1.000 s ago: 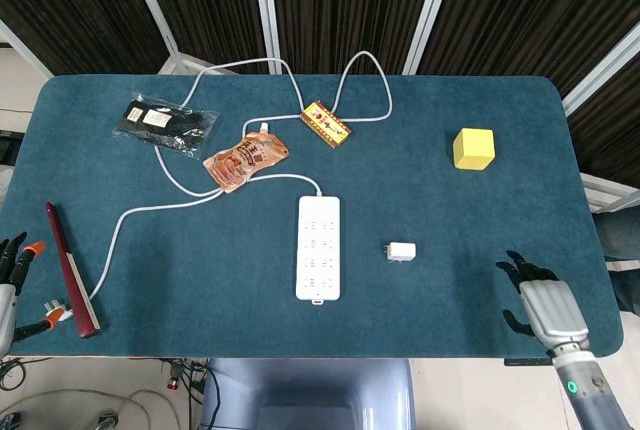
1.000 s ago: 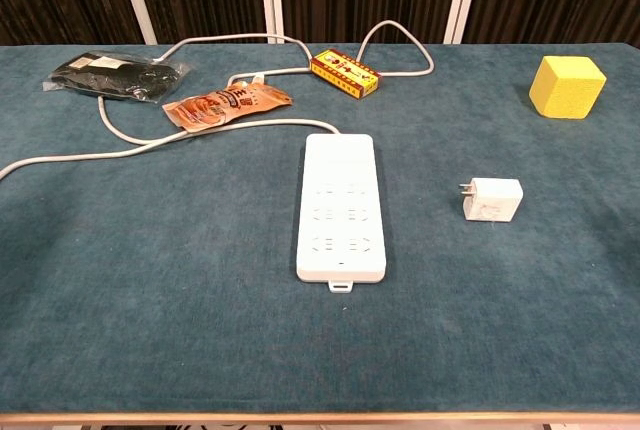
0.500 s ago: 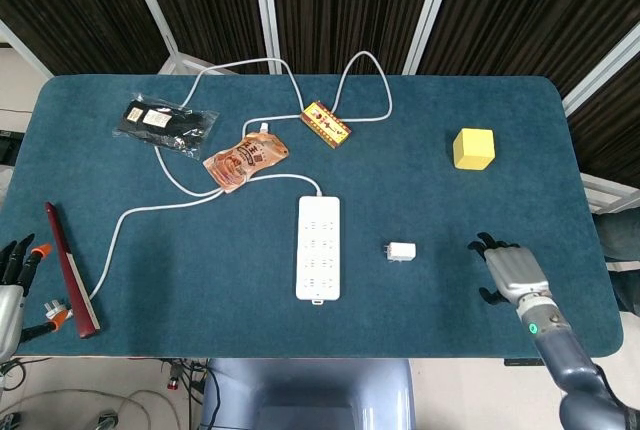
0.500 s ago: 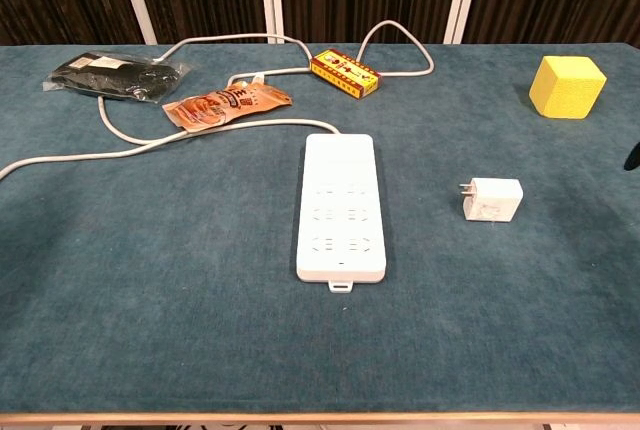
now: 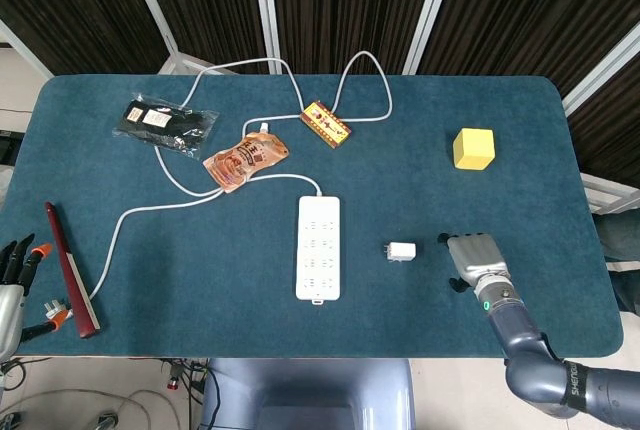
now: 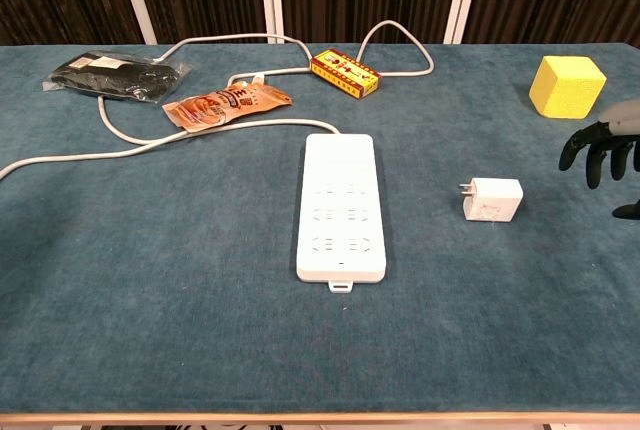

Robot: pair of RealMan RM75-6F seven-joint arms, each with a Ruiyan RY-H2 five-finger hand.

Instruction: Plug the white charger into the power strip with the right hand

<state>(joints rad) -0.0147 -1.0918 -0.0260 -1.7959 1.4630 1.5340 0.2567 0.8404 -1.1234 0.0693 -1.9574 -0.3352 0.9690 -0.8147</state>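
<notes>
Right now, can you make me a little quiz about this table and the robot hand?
1. True or false: the white charger is already plugged into the power strip.
2. Which thing is nearest the right robot hand? A) yellow cube B) white charger C) orange snack pouch
3. Fill in: the charger's prongs point toward the ____.

Key
1. False. It lies on the table, apart from the strip.
2. B. The robot hand is beside the charger, on the far side from the strip, holding nothing.
3. Power strip.
</notes>
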